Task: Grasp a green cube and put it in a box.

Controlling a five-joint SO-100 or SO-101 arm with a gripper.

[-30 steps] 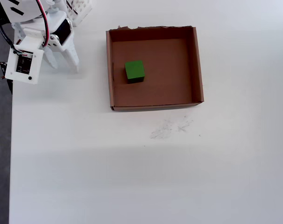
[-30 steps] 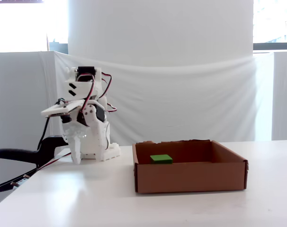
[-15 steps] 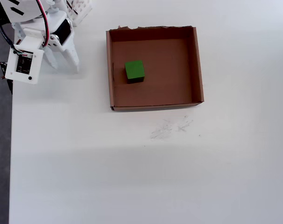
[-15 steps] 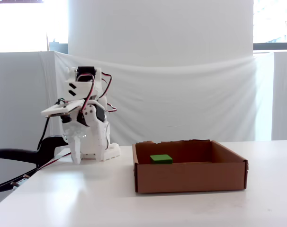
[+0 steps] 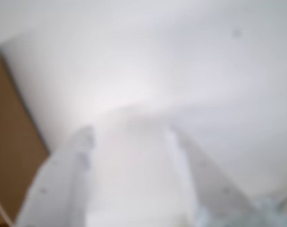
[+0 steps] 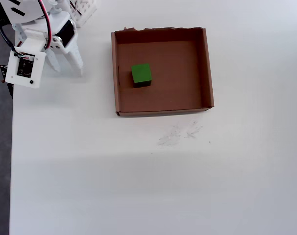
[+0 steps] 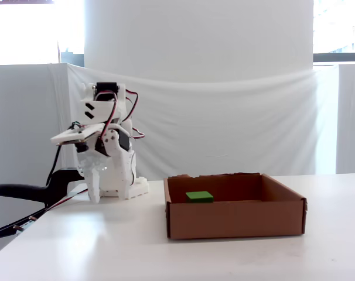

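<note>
Leftmost in the overhead view, the white two-finger gripper (image 6: 69, 66) of the folded arm points down at the white table (image 6: 138, 186), well apart from the shallow brown cardboard box (image 6: 207, 68); its jaws stand spread, and the blurred wrist view shows nothing but bare table between the fingers (image 5: 63, 184). To the right, the small bright-green cube (image 6: 141, 74) sits on the box floor, left of centre and near the left wall without touching it; the fixed view confirms it lying flat inside (image 7: 199, 196). By this layout the placing appears done, so the step in hand is judged to be parking the arm: that is best done by keeping the gripper clear of the box's ragged far rim and low walls. No brand, label or legible writing is visible; the small circuit board (image 6: 25, 68) on the arm shows no readable marks.
</note>
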